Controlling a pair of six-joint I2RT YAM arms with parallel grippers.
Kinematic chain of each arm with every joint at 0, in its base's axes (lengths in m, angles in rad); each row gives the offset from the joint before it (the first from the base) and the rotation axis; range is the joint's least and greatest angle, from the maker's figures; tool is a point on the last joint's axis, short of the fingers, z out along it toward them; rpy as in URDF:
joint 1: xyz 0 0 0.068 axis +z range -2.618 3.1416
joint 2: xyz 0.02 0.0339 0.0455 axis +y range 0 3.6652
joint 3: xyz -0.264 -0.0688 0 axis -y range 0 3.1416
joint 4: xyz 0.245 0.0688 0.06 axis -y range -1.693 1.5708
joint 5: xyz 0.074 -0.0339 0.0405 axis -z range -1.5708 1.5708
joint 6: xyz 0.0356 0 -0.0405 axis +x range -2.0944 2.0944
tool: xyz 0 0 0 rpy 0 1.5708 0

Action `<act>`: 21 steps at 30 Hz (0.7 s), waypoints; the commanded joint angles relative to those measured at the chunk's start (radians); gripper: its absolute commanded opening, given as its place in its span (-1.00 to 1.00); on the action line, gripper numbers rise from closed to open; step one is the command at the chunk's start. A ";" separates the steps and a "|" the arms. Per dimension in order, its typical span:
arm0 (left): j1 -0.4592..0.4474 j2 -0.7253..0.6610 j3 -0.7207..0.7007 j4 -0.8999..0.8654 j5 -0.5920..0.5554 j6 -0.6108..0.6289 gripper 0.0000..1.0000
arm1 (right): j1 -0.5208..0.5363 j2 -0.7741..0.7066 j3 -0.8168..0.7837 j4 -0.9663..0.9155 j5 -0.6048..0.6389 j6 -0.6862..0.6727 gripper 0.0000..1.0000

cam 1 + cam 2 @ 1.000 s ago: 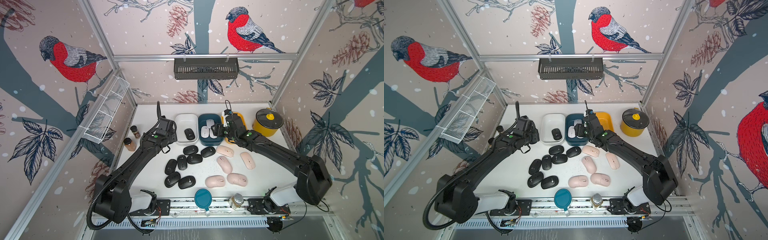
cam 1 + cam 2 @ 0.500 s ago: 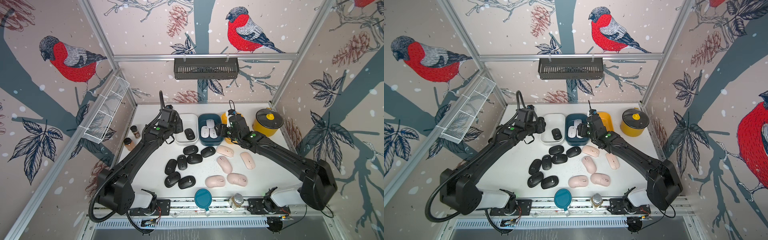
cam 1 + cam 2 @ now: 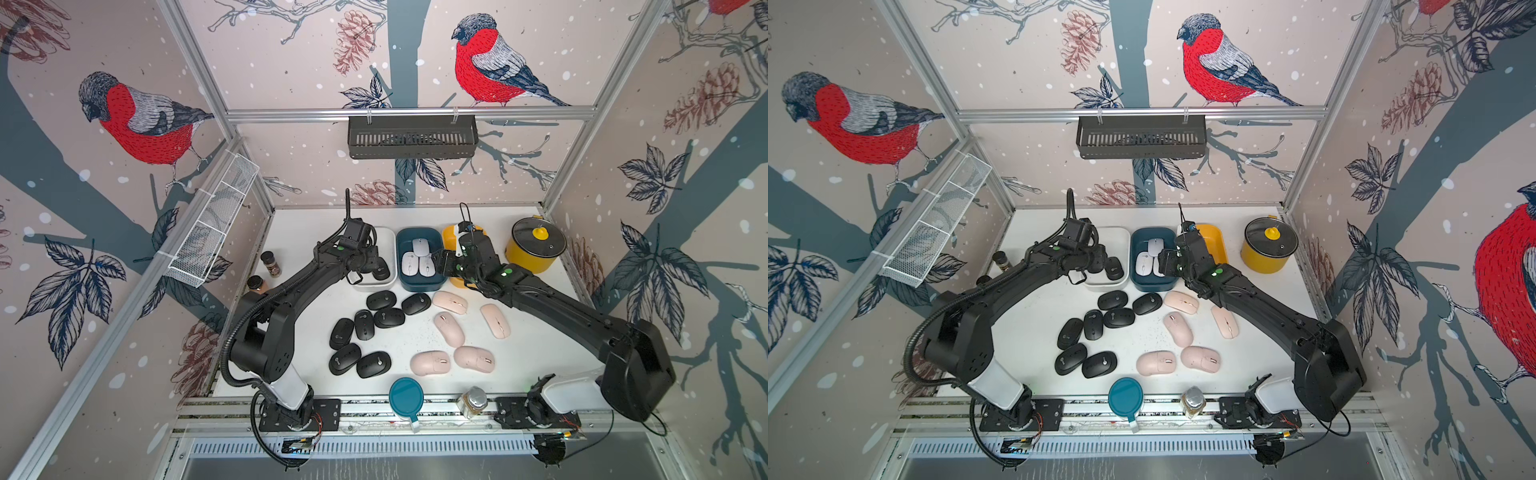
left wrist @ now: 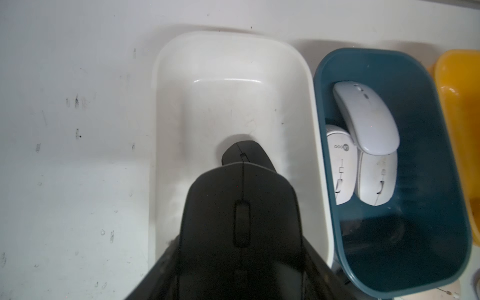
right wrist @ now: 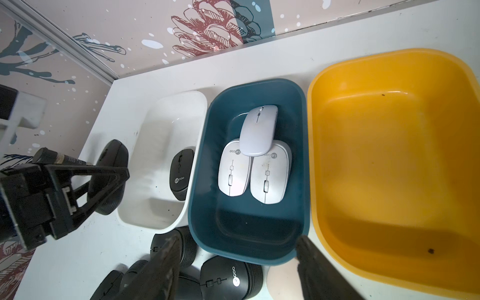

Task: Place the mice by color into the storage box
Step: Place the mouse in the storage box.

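At the near edge of the bench [image 3: 532, 345] stand a round teal lid [image 3: 406, 395] and a small glass jar [image 3: 472, 401]. Beyond them, seven black mice [image 3: 373, 364] lie mid-bench in a loose cluster toward the left, their long axes at mixed angles. Five pink mice [image 3: 449, 329] lie toward the right, the two nearest crosswise and the rest angled toward the far edge.

The right tool [image 5: 240, 237] hangs open above the near end of the teal bin [image 5: 246, 257]. Its fingers [image 5: 161, 267] are well apart, with nothing between them and touching nothing. Three white mice [image 5: 232, 168] lie in that bin. Two are side by side, long axes along the bin and wheel ends toward the near edge. The third rests on their far ends on the same axis, its wheel end toward the far edge.

The left tool [image 5: 115, 178] is closed on the held black mouse [image 4: 241, 207] above the near part of the white bin [image 5: 150, 220], which sits just left of the teal one. This mouse's long axis runs in line with the tool and its front end points away from the wrist. On the bin floor below, a second black mouse [image 5: 181, 176] lies along the bin, wheel end toward the far edge.

The yellow bin [image 5: 389, 155] sits just right of the teal one, and a yellow pot [image 3: 536, 249] stands near the far right corner
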 commanded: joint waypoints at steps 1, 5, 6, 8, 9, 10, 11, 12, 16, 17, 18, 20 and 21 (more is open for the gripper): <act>0.000 0.029 0.003 0.056 -0.016 -0.029 -0.06 | -0.006 -0.010 -0.010 0.012 0.016 -0.003 0.41; 0.001 0.079 0.009 0.063 -0.021 -0.039 -0.06 | -0.016 -0.007 -0.014 0.010 0.011 0.000 0.41; 0.001 0.089 0.010 0.064 -0.024 -0.044 -0.06 | -0.018 -0.006 -0.014 0.010 0.010 0.000 0.41; 0.001 0.107 0.012 0.066 -0.037 -0.053 -0.06 | -0.020 -0.004 -0.015 0.011 0.010 0.001 0.41; 0.001 0.116 0.015 0.064 -0.053 -0.065 -0.07 | -0.021 -0.004 -0.018 0.015 0.010 0.000 0.41; 0.001 0.123 0.014 0.068 -0.062 -0.071 -0.07 | -0.023 -0.004 -0.019 0.015 0.008 -0.001 0.41; 0.004 0.129 0.012 0.073 -0.069 -0.076 -0.07 | -0.025 -0.004 -0.019 0.015 0.007 -0.003 0.42; 0.005 0.135 0.012 0.079 -0.071 -0.081 -0.08 | -0.028 -0.002 -0.019 0.015 0.007 -0.003 0.42; 0.008 0.154 0.021 0.084 -0.097 -0.101 -0.08 | -0.034 0.004 -0.019 0.014 0.005 -0.005 0.42; 0.010 0.160 0.025 0.083 -0.107 -0.106 -0.08 | -0.035 0.006 -0.019 0.015 0.003 -0.003 0.42; 0.010 0.165 0.028 0.082 -0.111 -0.109 -0.08 | -0.037 0.006 -0.019 0.016 0.002 -0.002 0.42; 0.011 0.177 0.036 0.080 -0.119 -0.117 -0.08 | -0.038 0.010 -0.020 0.018 -0.002 -0.001 0.42; 0.011 0.183 0.035 0.081 -0.127 -0.123 -0.08 | -0.038 0.011 -0.021 0.019 -0.002 -0.001 0.42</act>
